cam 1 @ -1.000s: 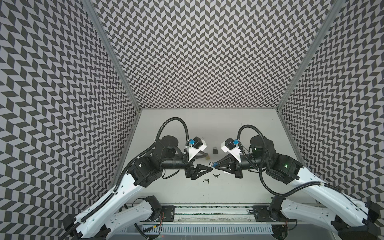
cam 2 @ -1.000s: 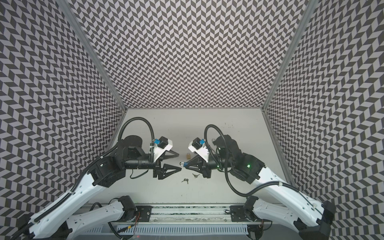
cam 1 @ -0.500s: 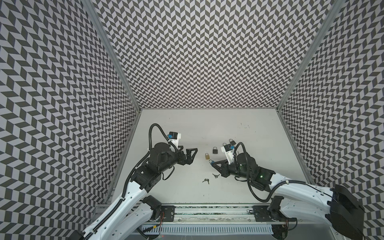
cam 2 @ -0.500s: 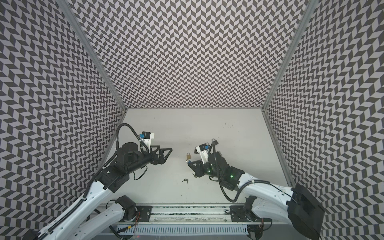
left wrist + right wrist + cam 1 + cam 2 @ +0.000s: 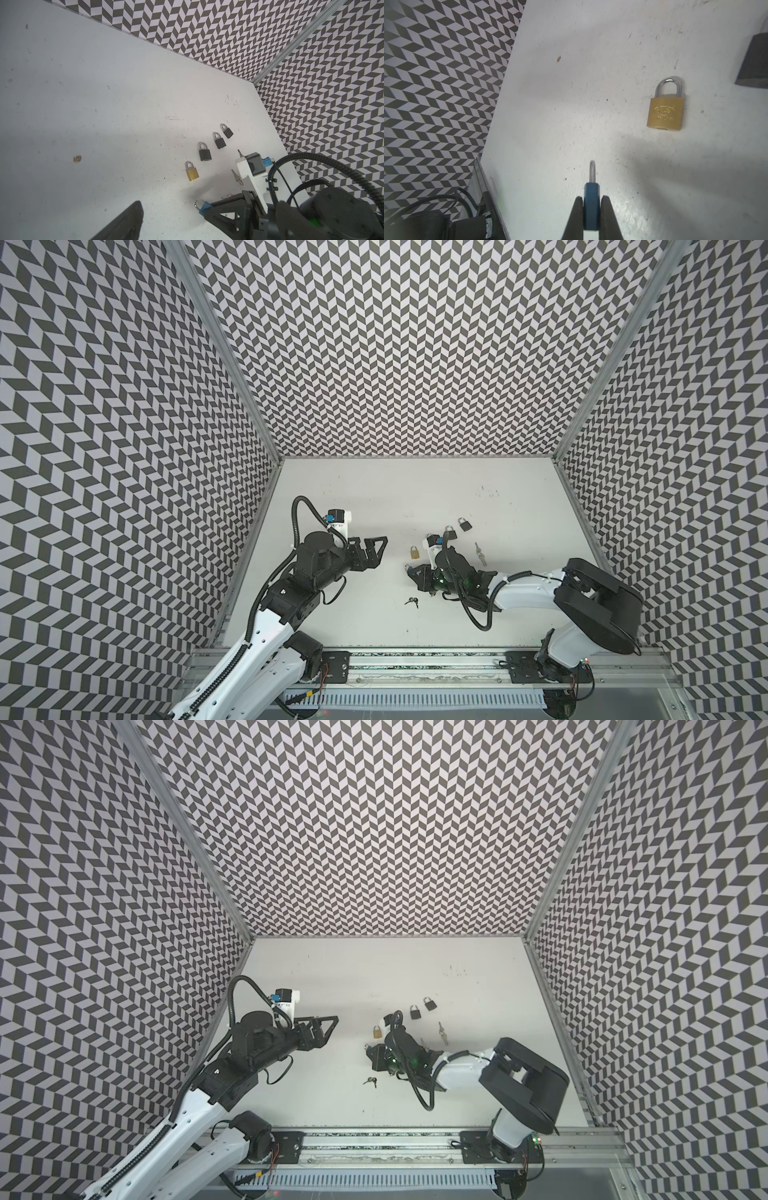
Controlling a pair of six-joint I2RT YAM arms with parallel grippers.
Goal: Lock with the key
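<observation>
1. Nearest, in front of the brass padlock (image 5: 414,552), the dark-headed keys (image 5: 411,602) lie flat on the worktop (image 5: 374,497). They look thin, light and stiff, and likely to skid, so they are best pinched by the head.
2. Just in front of the brass padlock, the right gripper (image 5: 591,207) is clamped on the flat sides of the blue padlock (image 5: 591,192), with the shackle (image 5: 592,170) pointing out. It is small, rigid, smooth metal, and I judge it could twist when a key is pushed in.
3. Left of the brass padlock, the left gripper (image 5: 377,551) hangs empty with its jaws wide apart.
4. Beyond the brass padlock, the left wrist view shows three dark padlocks (image 5: 219,142). Both top views show only two, because the right arm (image 5: 528,593) hides one. Only the right wrist view shows the grip close up.
</observation>
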